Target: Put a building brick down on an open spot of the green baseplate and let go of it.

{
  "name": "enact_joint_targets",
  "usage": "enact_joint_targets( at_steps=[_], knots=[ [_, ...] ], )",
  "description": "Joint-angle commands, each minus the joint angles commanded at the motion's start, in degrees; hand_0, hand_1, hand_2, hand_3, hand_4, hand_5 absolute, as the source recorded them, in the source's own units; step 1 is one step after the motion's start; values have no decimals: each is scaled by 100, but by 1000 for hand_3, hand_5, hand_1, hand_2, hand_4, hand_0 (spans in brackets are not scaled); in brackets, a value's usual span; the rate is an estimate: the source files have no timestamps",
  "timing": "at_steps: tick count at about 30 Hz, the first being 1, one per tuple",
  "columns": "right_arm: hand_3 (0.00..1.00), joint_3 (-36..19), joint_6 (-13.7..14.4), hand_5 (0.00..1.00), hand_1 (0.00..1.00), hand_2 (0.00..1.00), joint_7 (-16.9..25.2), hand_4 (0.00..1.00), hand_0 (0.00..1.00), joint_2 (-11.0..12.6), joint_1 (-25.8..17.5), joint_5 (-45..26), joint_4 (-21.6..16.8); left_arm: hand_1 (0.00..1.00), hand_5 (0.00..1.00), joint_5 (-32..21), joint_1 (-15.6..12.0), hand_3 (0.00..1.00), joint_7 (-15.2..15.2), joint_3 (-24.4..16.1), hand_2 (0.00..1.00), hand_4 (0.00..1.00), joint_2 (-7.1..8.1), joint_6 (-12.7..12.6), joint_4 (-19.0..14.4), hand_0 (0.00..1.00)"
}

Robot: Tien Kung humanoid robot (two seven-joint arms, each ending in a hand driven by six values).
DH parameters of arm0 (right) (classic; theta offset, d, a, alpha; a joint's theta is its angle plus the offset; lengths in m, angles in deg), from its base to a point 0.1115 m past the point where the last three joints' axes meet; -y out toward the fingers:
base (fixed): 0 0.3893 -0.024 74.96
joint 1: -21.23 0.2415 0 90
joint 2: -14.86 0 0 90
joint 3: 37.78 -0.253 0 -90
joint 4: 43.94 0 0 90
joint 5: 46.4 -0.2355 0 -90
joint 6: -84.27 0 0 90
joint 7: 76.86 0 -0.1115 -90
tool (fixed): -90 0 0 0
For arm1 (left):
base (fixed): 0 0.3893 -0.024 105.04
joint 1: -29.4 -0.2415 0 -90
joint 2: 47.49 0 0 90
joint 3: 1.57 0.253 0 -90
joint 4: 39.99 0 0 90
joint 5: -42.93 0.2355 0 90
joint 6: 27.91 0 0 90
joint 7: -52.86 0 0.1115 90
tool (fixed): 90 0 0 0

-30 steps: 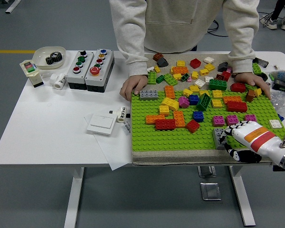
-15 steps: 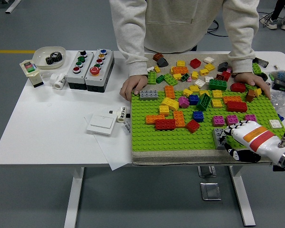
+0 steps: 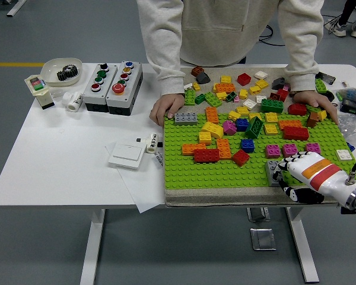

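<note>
- Right hand: enters from the lower right and lies over the near right corner of the baseplate. Its fingers curl down around a grey brick; whether they press it or merely rest on it cannot be told.
- Change: over the last second the hand has stayed almost still; the wrist sits in essentially the same place in the picture. The grey brick has not visibly shifted.
- Meaning for the task: the brick appears to be seated on a free patch of studs at the plate's near edge, just right of the middle, so placement looks done or nearly done; the still hand suggests that release has not begun, and the fingers have not yet opened.
- Left hand: not in view.
- Person: stands at the far side, one hand at the plate's far left corner, the other on its far right part, apparently steadying it.
</note>
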Motion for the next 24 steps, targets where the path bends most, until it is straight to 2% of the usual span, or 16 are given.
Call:
enact_joint_targets(
  at_steps=[24],
  knots=[
    [621,43,-53,317,643,702,-7,419,699,-46,5,19,123,679,599,53,-4,546,20,-21,641,558,1,-2,-1,605]
  ],
)
